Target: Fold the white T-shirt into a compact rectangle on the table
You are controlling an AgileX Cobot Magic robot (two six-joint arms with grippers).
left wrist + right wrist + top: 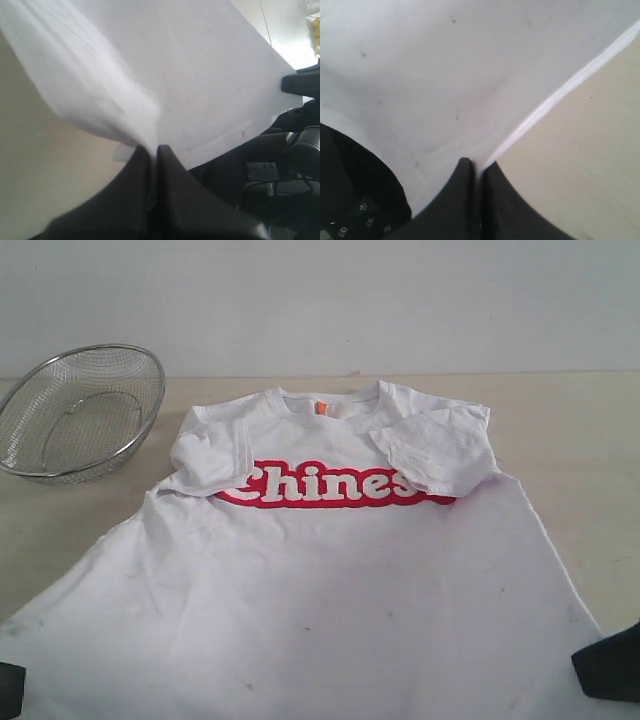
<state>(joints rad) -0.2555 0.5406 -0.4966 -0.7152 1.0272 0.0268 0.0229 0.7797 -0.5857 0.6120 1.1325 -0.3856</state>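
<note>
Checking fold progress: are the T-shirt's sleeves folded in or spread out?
Folded in: both sleeves of the white T-shirt lie flipped onto the chest, one covering the lettering's end.

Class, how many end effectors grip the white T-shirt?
2: the left end effector pinches the white T-shirt at its left hem corner, the right end effector at its right.

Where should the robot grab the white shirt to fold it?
At the two bottom hem corners, from the end opposite the collar. The white T-shirt is partly lifted, sleeves folded in, so bringing the raised hem to the collar would likely fold it over. The left gripper and right gripper are shut there.
</note>
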